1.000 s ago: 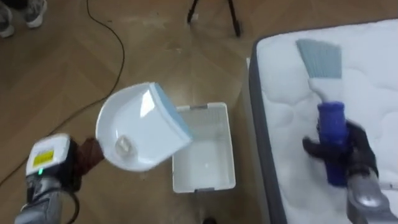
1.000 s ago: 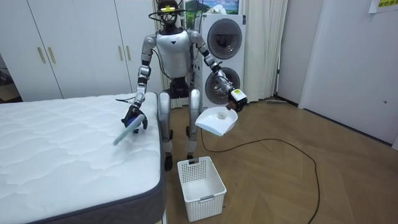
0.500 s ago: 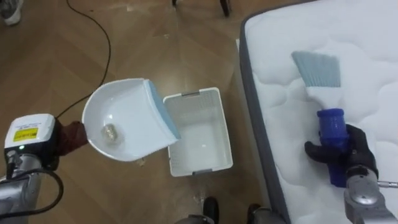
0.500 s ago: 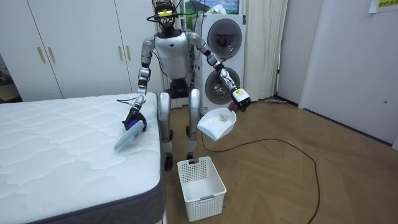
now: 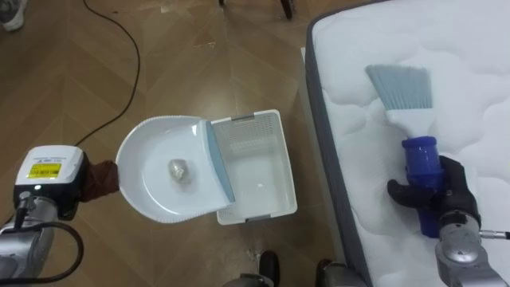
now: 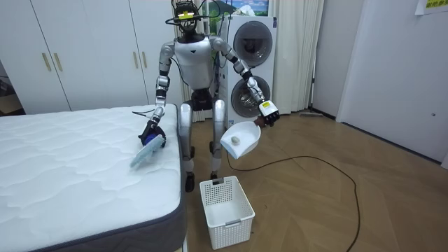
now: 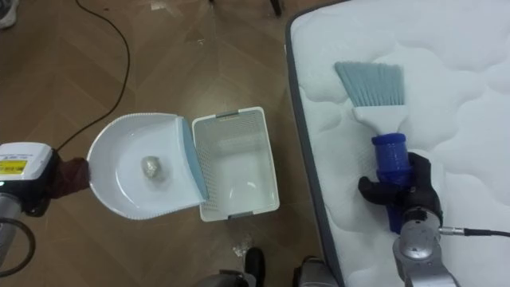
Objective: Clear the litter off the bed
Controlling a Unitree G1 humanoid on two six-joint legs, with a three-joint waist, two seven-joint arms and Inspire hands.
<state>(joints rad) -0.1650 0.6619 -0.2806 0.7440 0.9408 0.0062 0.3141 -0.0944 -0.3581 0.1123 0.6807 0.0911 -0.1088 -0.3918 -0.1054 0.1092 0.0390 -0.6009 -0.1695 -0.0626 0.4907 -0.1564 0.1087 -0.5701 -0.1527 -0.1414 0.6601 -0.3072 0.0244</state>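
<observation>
My left hand (image 6: 265,117) is shut on the handle of a white dustpan (image 5: 159,191) with a blue lip. I hold it over the floor, its lip overlapping the left rim of a white slatted basket (image 5: 267,131). A small crumpled grey ball (image 5: 178,169) lies in the pan. My right hand (image 5: 437,198) is shut on the blue handle of a brush (image 5: 421,158). The brush lies on the white quilted bed (image 5: 470,72), its grey-blue bristles (image 5: 398,86) pointing away from me. In the room view I stand at the bed's corner, with the basket (image 6: 225,203) on the floor before me.
A dark cable (image 5: 119,64) runs across the wooden floor at the left. The bed's grey edge (image 5: 319,159) lies just right of the basket. Stacked washing machines (image 6: 252,70) and white wardrobes (image 6: 70,49) stand behind me.
The dustpan has tipped further, its lip now over the basket's left rim, and the ball has rolled toward the pan's middle. The brush has moved a little lower and across.
</observation>
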